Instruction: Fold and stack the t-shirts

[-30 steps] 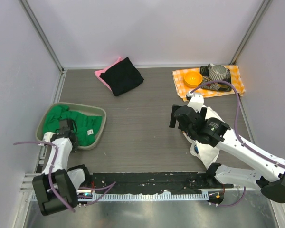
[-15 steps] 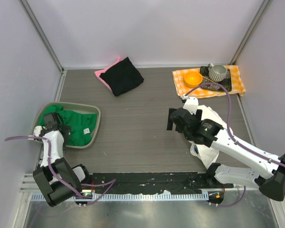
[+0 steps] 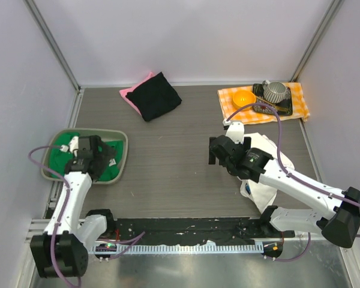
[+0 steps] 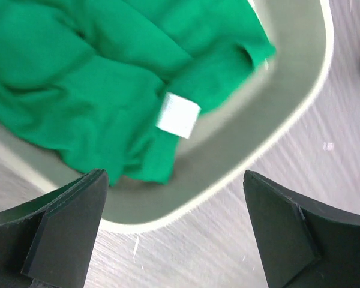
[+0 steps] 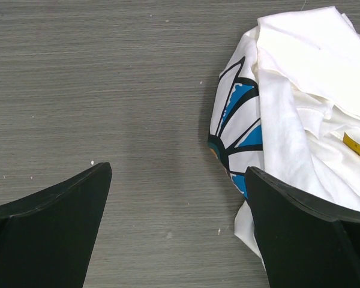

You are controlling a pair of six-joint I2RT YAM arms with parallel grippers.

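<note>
left gripper (image 4: 177, 204): jaws spread wide with nothing between them, hanging over the near rim of the tub, clear of the cloth below
right gripper (image 5: 180, 198): jaws equally wide and holding nothing, over bare table, with the white shirt just off its right fingertip
green t-shirt (image 4: 78, 90): crumpled and unfolded inside the tub, filling most of it; its white label (image 4: 178, 115) faces up near the hem
tub (image 4: 276, 138): shallow, grey-green, with rounded corners, on the left side of the table close to the left arm's base
white daisy-print t-shirt (image 5: 300, 90): bunched in a loose heap on the right half of the table, partly under the right arm in the top view; blue petals outlined in black show on its left edge
black t-shirt (image 3: 156, 96): folded, lying on top of the pink one at the far edge, left of centre
pink t-shirt (image 3: 129, 95): folded, only its left border showing from under the black one
table (image 3: 168, 150): dark wood-grain surface
checked cloth (image 3: 297, 99): orange and white, in the far right corner, carrying an orange bowl (image 3: 243, 99) and a grey ribbed cup (image 3: 275, 91)
</note>
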